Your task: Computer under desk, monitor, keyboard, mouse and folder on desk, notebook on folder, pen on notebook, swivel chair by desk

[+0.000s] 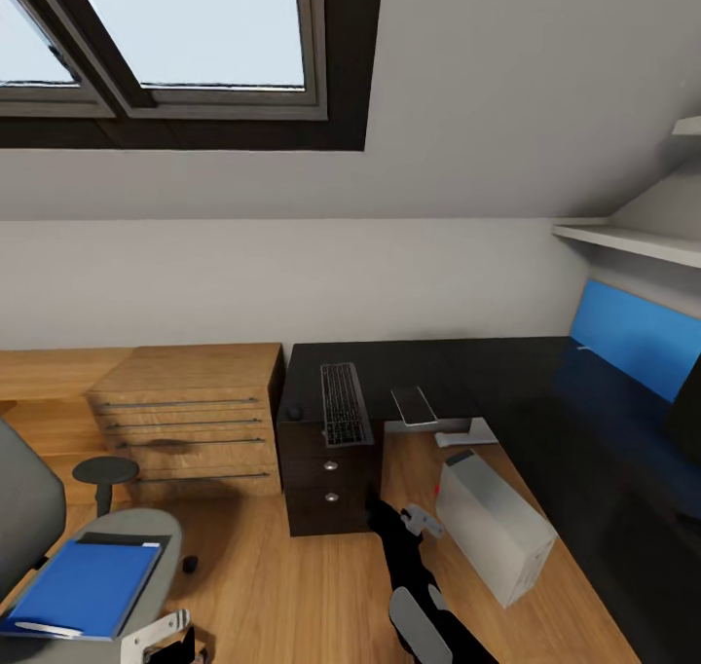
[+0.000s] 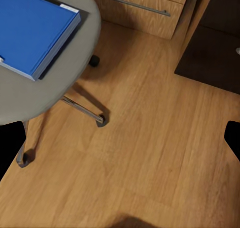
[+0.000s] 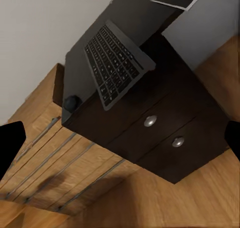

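1. The blue folder (image 1: 83, 586) lies flat on the seat of the swivel chair (image 1: 146, 537) at the lower left of the head view, just beside the left gripper (image 1: 161, 637) and not touching it. In the left wrist view its dark fingertips (image 2: 11, 145) sit at the frame's two edges with bare wood floor (image 2: 145, 153) between them.
2. The keyboard (image 1: 345, 403) rests on the black desk (image 1: 545, 421), overhanging the front edge, with the small black mouse (image 1: 294, 413) just beside it. Both are ahead of the right gripper (image 1: 421, 522) and well apart from it.
3. Count: one folder, one keyboard, one mouse, one silver-grey computer (image 1: 492, 526) on the floor by the desk, one dark notebook (image 1: 414, 405) on the desk, two round knobs (image 3: 150, 121) showing.
4. Both pincers are spread wide, holding nothing.
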You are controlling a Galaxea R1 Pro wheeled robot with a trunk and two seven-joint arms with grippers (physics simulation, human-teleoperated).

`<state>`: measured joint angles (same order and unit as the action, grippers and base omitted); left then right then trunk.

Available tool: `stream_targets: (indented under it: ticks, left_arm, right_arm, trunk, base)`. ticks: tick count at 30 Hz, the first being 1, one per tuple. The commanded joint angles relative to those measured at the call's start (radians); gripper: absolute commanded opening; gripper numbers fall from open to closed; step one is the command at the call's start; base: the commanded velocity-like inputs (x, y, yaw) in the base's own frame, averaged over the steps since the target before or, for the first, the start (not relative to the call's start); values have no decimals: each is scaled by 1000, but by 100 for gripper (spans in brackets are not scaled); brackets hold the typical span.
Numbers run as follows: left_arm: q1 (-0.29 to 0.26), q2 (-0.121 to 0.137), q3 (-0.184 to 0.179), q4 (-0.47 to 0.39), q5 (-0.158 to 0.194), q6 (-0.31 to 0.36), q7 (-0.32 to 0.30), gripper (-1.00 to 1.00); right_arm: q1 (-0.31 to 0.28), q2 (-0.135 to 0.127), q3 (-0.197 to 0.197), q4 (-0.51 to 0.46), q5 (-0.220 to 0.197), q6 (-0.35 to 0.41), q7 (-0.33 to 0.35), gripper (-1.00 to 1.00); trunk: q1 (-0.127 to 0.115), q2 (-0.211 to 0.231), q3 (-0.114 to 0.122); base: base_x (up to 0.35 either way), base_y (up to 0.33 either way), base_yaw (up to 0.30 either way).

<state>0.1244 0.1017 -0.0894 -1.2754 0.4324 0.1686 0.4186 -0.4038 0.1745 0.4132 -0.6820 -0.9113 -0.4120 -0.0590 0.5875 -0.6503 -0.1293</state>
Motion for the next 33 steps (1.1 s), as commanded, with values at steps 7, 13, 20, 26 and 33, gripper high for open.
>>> stream_targets:
  ticks: [7, 13, 20, 26, 33]
  left_arm:
    - [0, 1, -3, -2, 6, 2, 8, 100]
    - [1, 1, -3, -2, 5, 1, 8, 100]
    - [1, 1, -4, -2, 4, -1, 9, 100]
    - [1, 1, -4, -2, 3, -1, 9, 100]
    - [1, 1, -4, -2, 3, -1, 9, 100]
  right_arm:
    - [-1, 0, 5, -8, -218, -6, -5, 100]
    - [-1, 0, 1, -9, -305, -5, -5, 100]
    - [-1, 0, -1, -10, -360, -5, -4, 100]
    - [-1, 0, -1, -9, -360, -5, -4, 100]
    - [-1, 0, -1, -7, -359, -5, -4, 100]
  trunk:
    - [27, -51, -24]
    - [50, -93, -42]
    - [77, -142, -64]
    - [100, -184, -83]
    - [127, -233, -105]
  base:
    - [0, 0, 0]
    - [0, 0, 0]
    - [0, 0, 0]
    - [0, 0, 0]
    - [0, 0, 0]
